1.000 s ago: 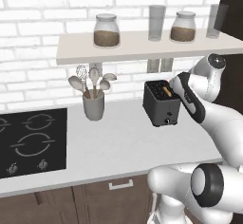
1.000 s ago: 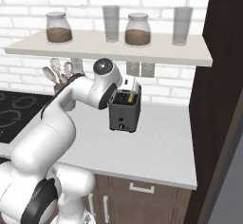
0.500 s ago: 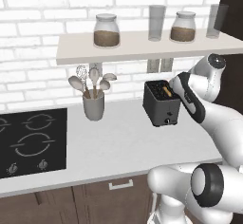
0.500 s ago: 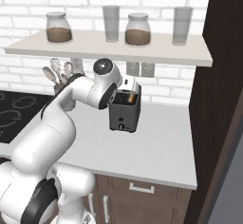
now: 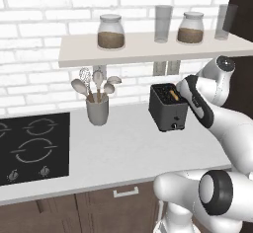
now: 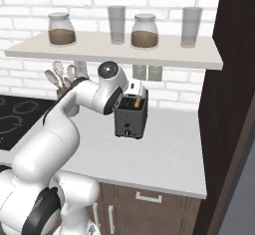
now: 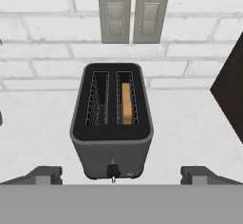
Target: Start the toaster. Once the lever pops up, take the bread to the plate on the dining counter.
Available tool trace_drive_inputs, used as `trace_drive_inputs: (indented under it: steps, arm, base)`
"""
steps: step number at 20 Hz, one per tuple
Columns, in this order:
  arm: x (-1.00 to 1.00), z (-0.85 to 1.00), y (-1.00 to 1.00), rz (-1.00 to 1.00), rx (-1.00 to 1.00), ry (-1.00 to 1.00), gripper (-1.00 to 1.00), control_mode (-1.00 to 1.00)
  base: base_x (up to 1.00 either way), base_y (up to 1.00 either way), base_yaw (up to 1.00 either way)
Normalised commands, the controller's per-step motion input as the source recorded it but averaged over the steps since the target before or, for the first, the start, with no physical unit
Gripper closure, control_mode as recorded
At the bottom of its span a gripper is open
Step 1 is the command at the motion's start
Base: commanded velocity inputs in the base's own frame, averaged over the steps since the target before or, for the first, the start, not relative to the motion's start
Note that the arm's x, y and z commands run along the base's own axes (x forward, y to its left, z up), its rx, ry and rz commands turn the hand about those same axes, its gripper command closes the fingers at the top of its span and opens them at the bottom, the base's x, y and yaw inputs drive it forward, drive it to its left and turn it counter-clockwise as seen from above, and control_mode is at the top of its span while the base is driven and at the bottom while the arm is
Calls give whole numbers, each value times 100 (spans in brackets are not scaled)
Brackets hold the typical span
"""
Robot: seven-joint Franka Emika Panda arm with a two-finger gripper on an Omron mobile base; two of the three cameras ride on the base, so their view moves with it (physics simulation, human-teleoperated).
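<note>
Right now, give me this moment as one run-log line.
phase: waiting at toaster for lever to pop up | fingers: open, empty, above toaster front | bread: seated in right slot | lever: pressed down | plate: unseen

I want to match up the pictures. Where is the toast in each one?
Left base view: the bread pokes from the toaster, right of centre.
Right base view: the bread sits in the toaster top, at centre.
Hand view: the bread stands in the right-hand slot, at centre.
Shared landmark: the wall outlets behind the toaster.
</note>
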Motion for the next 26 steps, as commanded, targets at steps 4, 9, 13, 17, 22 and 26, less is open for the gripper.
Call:
trace_drive_inputs:
  steps: [4, 9, 13, 17, 22, 26]
  arm:
    - [0, 0, 0, 0, 0, 0, -100, -100]
    - [0, 0, 0, 0, 0, 0, -100, -100]
    - [0, 0, 0, 0, 0, 0, -100, -100]
    - [0, 0, 0, 0, 0, 0, -100, -100]
    - [0, 0, 0, 0, 0, 0, -100, -100]
    - [0, 0, 0, 0, 0, 0, -100, -100]
  base:
    - [0, 0, 0]
    - [0, 0, 0]
    - [0, 0, 0]
    - [0, 0, 0]
    - [0, 0, 0]
    - [0, 0, 0]
